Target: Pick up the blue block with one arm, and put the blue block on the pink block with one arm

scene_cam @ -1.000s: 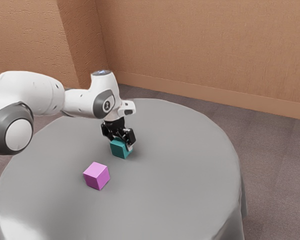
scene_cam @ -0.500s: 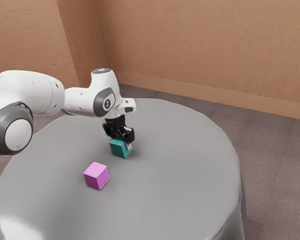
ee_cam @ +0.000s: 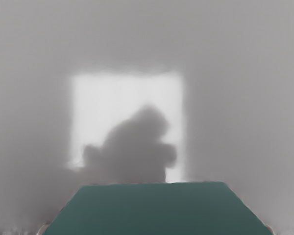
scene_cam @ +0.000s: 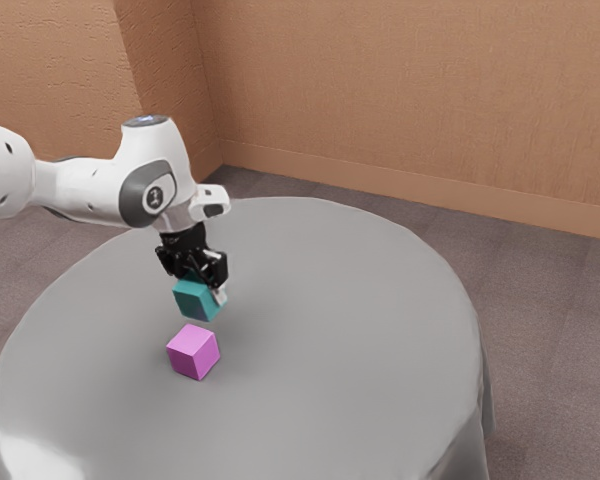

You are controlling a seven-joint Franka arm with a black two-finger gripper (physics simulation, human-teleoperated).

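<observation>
A teal-blue block point(scene_cam: 196, 298) hangs in the air above the round grey table point(scene_cam: 380, 330), with my black gripper point(scene_cam: 202, 284) shut on it from above. Just below it and slightly nearer the table's front rests the pink block point(scene_cam: 193, 351), flat on the cloth; a small gap separates the two blocks. In the wrist view the held block point(ee_cam: 157, 208) is a large blurred teal shape under my hand, with my hand's shadow cast on a bright patch of the table point(ee_cam: 245, 98) beyond it.
The grey cloth of the table stretches bare to the exterior view's right and front. Past its rim lie a brown carpet point(scene_cam: 550, 300) and tan walls point(scene_cam: 430, 80).
The blue block has left the table: my gripper lifted it and carried it toward the exterior view's left, ending above the pink block. The pink block has not moved.
</observation>
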